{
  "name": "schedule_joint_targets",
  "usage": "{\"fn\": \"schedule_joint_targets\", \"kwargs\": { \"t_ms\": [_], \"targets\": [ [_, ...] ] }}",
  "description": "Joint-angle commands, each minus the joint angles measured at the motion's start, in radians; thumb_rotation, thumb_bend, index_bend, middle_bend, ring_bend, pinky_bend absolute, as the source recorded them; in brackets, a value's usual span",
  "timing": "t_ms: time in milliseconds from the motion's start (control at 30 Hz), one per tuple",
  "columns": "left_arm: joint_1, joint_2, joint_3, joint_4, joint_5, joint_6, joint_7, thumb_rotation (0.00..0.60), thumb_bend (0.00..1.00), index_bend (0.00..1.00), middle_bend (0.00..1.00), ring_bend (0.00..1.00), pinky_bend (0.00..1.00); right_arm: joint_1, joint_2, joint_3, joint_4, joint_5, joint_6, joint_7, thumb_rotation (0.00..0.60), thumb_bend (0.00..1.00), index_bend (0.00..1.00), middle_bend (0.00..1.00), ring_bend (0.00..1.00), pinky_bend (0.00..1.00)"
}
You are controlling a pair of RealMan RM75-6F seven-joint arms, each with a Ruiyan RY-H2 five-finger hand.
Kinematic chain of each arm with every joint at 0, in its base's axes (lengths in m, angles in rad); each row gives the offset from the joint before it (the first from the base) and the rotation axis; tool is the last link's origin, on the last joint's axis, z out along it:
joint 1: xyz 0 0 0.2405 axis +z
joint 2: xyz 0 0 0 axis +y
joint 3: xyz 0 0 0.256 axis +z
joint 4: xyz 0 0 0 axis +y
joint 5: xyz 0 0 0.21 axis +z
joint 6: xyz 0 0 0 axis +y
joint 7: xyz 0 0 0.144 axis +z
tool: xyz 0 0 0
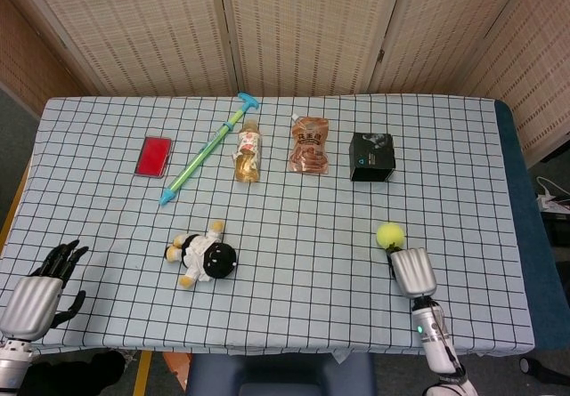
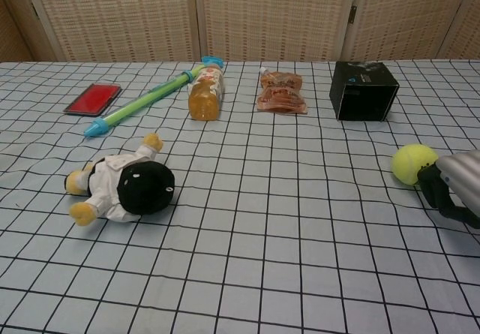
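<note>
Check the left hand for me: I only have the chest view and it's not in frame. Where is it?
Observer: The head view shows the left hand at the near left corner of the table, fingers spread, holding nothing.
Operator: Anything close to it?
Observer: No. The plush doll is nearest, and it lies well apart, toward the middle.
Operator: My frame edge cuts off the right hand. How does it sit?
Observer: From above, the right hand shows whole, back up, just on the near side of the tennis ball. Its fingers are hidden beneath it, so I can't tell whether it touches the ball.
</note>
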Motion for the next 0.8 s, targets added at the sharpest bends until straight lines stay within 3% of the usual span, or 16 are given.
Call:
{"fn": "schedule_joint_targets", "kwargs": {
  "t_ms": [33, 533, 800],
  "targets": [
    [-0.001, 0.000, 0.001, -0.001, 0.000, -0.002, 0.002, 0.600, 0.42, 0.12, 0.03, 0.05, 0.43, 0.026, -0.013, 0.014, 0.037, 0.003, -0.009, 0.027, 0.600, 1.00, 1.00, 0.84, 0.90, 1.00],
    [-0.005, -0.001, 0.007, -0.003, 0.004, -0.010, 0.008, 0.600, 0.42, 0.13, 0.03, 0.05, 0.44, 0.110, -0.075, 0.038, 0.242, 0.034, -0.079, 0.163, 0.600, 1.00, 1.00, 0.84, 0.90, 1.00],
    [-0.007, -0.002, 0.007, -0.001, 0.000, -0.014, 0.003, 0.600, 0.42, 0.13, 0.03, 0.05, 0.44, 0.104, -0.093, 0.013, 0.230, 0.020, -0.044, 0.186, 0.600, 1.00, 1.00, 0.84, 0.90, 1.00]
  ]
}}
